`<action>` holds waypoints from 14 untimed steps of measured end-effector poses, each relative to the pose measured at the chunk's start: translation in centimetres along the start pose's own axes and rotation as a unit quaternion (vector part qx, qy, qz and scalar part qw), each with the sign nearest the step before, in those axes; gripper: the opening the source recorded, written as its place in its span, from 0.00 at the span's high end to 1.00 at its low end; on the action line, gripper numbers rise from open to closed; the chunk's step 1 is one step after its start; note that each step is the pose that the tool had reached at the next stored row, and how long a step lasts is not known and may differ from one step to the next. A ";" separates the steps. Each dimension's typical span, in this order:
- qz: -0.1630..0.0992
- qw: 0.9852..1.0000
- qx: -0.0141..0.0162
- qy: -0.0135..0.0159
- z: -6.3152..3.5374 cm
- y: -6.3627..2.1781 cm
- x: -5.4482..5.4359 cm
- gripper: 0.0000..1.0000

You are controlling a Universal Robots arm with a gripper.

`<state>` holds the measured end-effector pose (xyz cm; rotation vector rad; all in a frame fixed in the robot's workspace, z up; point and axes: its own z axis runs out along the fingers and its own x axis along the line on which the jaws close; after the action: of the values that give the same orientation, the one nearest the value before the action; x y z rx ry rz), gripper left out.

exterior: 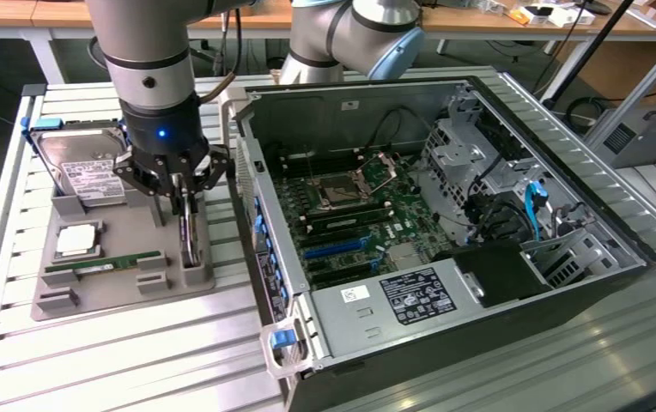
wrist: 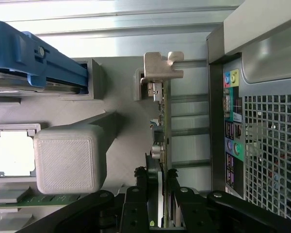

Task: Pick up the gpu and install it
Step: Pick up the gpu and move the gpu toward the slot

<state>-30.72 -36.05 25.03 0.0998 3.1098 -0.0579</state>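
Slatted tabletop [exterior: 133, 360] bore a grey tray [exterior: 116, 296] at the open case's [exterior: 477, 369] 9 o'clock in the exterior view, the gripper [exterior: 179, 196] down over the gpu [exterior: 194, 245] standing edgewise there, while the wrist view showed fingers [wrist: 141, 194] pinching its upper edge, so the pickup seemed gripped but unlifted, calling for a straight pull.

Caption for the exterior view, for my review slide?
Gripper over the upright gpu in its gray holder, beside the open computer case.
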 end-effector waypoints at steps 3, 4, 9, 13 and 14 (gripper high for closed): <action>0.000 1.000 0.000 0.000 -0.08 0.00 0.0 0.73; 0.000 1.000 0.000 0.000 -0.13 -0.01 0.0 0.73; 0.000 1.000 0.000 0.000 -0.23 -0.01 0.0 0.73; 0.000 1.000 0.000 0.000 -0.32 -0.01 0.0 0.73; 0.000 1.000 0.000 0.000 -0.35 -0.02 0.0 0.73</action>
<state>-30.73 -36.06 25.38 0.0998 3.1101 -0.0585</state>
